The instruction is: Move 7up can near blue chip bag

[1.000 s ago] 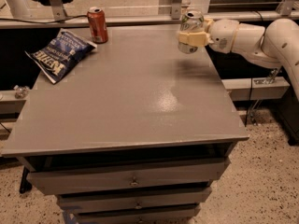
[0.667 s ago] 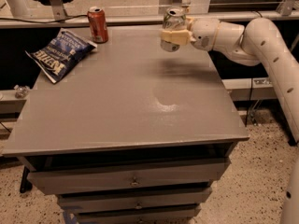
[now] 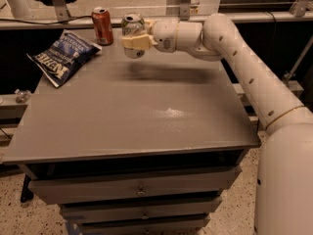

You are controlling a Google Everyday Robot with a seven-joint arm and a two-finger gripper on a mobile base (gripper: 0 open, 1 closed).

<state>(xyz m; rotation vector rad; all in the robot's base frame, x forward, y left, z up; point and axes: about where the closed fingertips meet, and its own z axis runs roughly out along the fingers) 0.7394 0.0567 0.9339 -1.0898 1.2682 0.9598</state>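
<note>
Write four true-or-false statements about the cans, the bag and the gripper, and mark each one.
1. The gripper holds the 7up can clear of the table. True.
2. The red can lies on its side. False: it stands upright.
3. The chip bag sits in a drawer. False: it lies on the table top, beside the red can.
4. In this view the red can stands between the chip bag and the 7up can. True.

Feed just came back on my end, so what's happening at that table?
The robot's gripper is shut on the 7up can, holding it lifted over the far part of the table, close beside the orange-red can. The blue chip bag lies at the far left corner. The 7up can is not yet set down.
</note>
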